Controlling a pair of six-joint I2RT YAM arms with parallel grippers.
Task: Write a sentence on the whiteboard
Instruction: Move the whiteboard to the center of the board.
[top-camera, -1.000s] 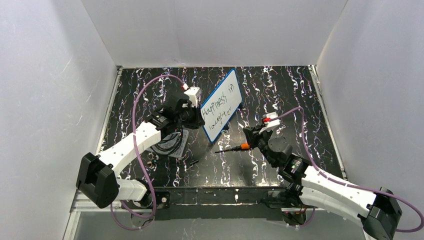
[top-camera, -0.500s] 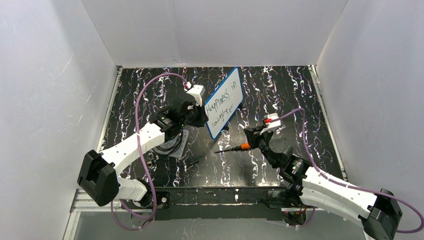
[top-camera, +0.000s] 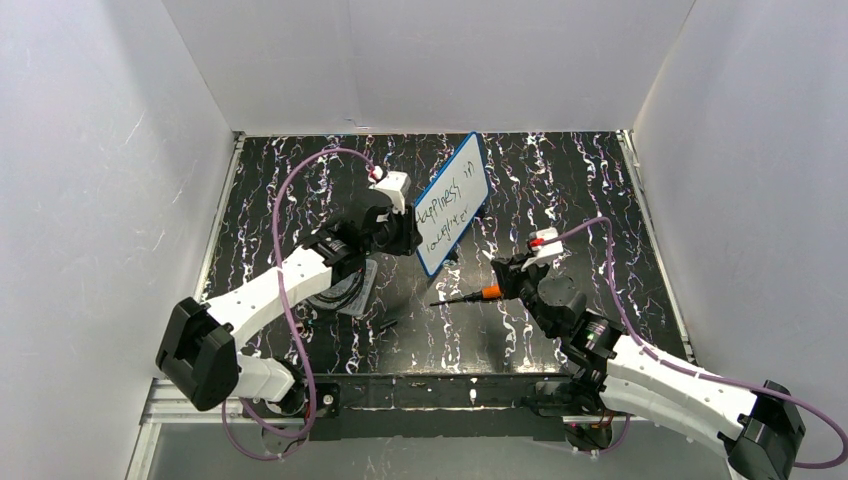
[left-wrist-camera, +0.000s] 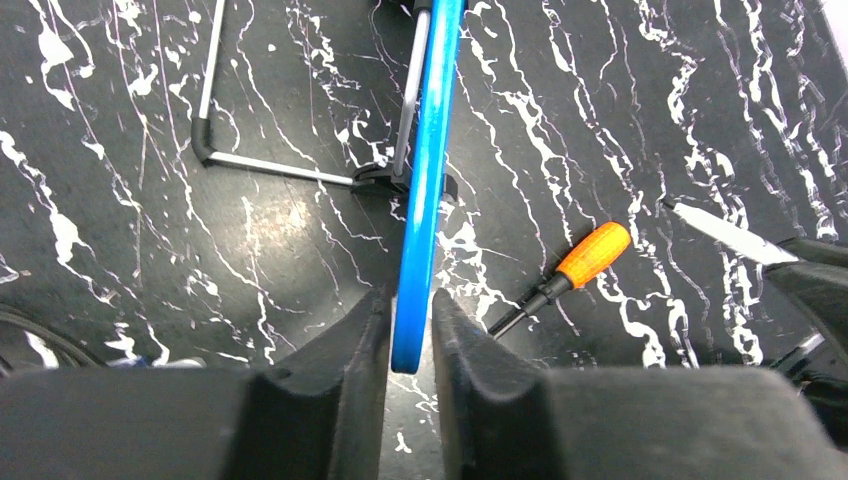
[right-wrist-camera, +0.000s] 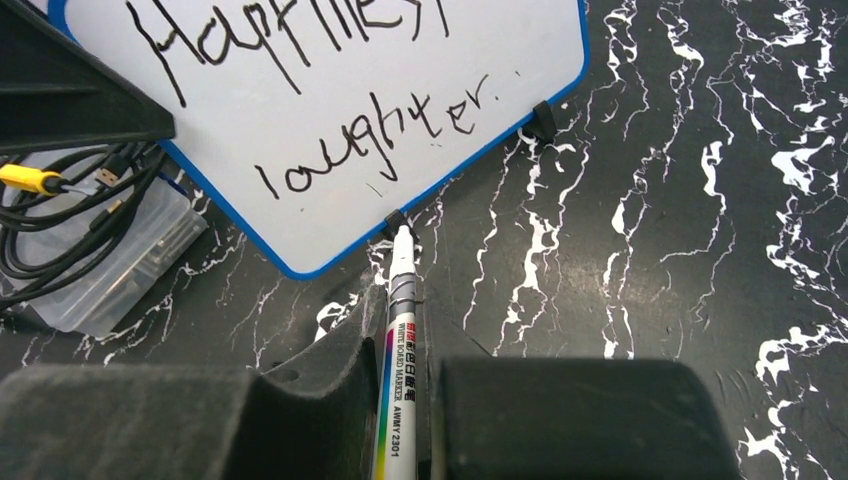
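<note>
At the left, the clear plastic tray with the black cable lies on the table beneath the left forearm.

The left gripper is clamped on the left edge of the whiteboard. In the left wrist view the blue rim is pinched edge-on between both fingers. The wire stand is seen behind the board, resting on the table.

Over the last second the whiteboard has been swung from a reclined attitude towards upright. Its face now appears narrower from above, and it has been shifted slightly to the right and away from the arm bases. It stands at mid-table, between the two grippers.

The sentence is present in two lines, reading approximately "Happiness in" over "laughter". No further strokes have been added during this interval.

The marker is held level, with its tip directed towards the lower rim of the board. A gap to the board is visible from above.

The right gripper is closed on the marker barrel and has barely moved.

The writing step is judged complete or nearly so. The board appears to be being set up on its stand for display. Whether its lower clips are already seated on the table cannot be confirmed.
</note>
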